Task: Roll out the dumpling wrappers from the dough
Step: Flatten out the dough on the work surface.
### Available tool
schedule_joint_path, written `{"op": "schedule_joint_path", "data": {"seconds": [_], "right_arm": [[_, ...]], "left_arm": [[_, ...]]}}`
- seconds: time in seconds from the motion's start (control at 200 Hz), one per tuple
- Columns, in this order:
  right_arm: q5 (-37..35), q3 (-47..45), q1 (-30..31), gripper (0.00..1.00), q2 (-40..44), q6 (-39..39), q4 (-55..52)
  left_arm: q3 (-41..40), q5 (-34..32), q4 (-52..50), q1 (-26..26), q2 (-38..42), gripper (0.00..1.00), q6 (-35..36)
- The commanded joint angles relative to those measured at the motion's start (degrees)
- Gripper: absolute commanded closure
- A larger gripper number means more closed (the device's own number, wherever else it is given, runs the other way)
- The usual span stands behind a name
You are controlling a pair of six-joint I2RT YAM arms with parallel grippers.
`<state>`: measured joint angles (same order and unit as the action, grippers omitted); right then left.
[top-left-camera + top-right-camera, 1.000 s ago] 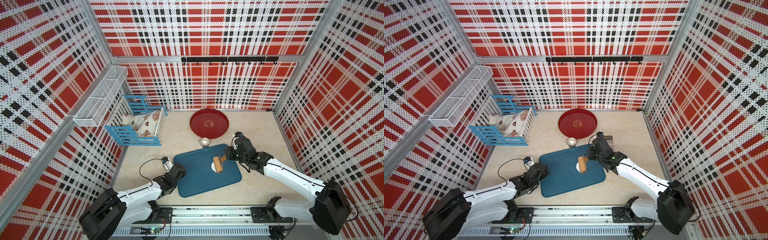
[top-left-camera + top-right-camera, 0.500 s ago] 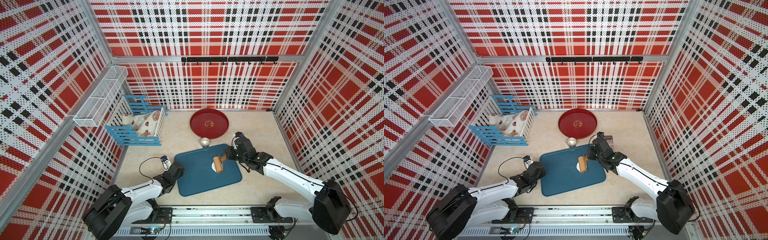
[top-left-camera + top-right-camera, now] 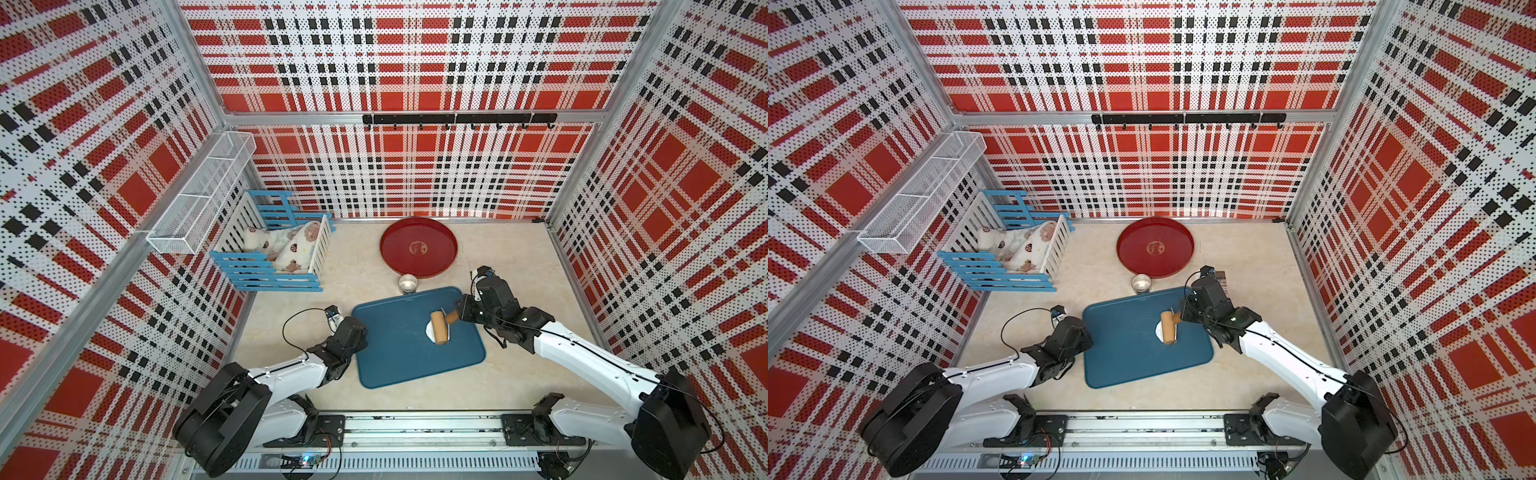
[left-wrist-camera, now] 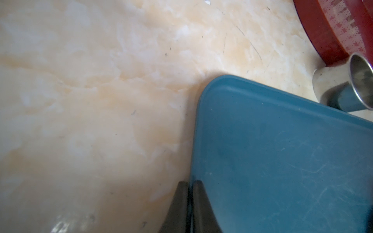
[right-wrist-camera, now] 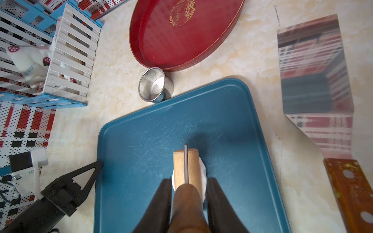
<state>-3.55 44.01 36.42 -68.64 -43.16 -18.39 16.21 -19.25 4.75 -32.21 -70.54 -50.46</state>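
In both top views a round red tray (image 3: 395, 249) lies empty at the middle of the desk's (image 3: 519, 270) back edge. Just in front of it stands a metal cup (image 3: 407, 284), right at the far edge of a blue tray (image 3: 399, 349) that sits near the desk's front edge. The dough (image 3: 429, 331), a small white lump, lies in the right half of the blue tray under a wooden rolling pin (image 3: 439, 328). The right hand (image 3: 456, 316) grasps the pin's brown handle. The left hand (image 3: 360, 334) is at the tray's left edge. A blue-and-white slatted crib (image 3: 266, 282) holding printed soft cloth stands in the back left corner. A white wire basket (image 3: 199, 199) hangs on the left wall and a black hook rail (image 3: 457, 119) on the back wall; all walls are red plaid pegboard.

The left wrist view shows the left hand (image 4: 189, 201) clenched on the blue tray's rim, a sliver of blue between its tips. Marbled cream desk, part of the red tray and the metal cup fill the rest.

The right wrist view shows the right hand (image 5: 189, 180) closed on the handle, with dough (image 5: 202, 173) bulging out beside the pin. A pale patch shows inside the cup (image 5: 147, 80); what it is I cannot tell. A metal scraper (image 5: 314, 80) lies on the desk beside the blue tray.
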Motion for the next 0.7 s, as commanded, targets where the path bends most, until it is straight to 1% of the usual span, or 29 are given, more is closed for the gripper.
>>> {"op": "schedule_joint_path", "data": {"seconds": [0.0,0.23,0.436,0.521,0.626,0.696], "right_arm": [[1.0,-2.1,3.2,1.0,-5.4,0.1,-7.5],[1.6,-1.9,3.7,1.0,-7.4,-1.7,-6.5],[2.8,-1.7,5.2,1.0,-9.9,-2.7,-5.7],[2.9,-2.2,5.2,1.0,-9.8,-3.0,-5.5],[0.6,-1.9,5.0,1.0,-8.3,-2.7,-6.9],[-0.2,-1.5,3.8,1.0,-7.1,-1.8,-8.0]], "left_arm": [[1.3,0.4,0.7,1.2,-1.5,1.0,-1.7],[1.7,0.8,0.9,1.6,-2.0,1.0,-1.1],[2.0,1.2,1.4,1.7,-2.5,1.0,-1.1],[2.0,1.0,1.0,1.7,-2.3,1.0,-1.1],[1.9,0.6,0.4,1.7,-1.6,1.0,-1.1],[1.8,0.3,-0.1,1.9,-1.0,1.0,-1.3]]}}
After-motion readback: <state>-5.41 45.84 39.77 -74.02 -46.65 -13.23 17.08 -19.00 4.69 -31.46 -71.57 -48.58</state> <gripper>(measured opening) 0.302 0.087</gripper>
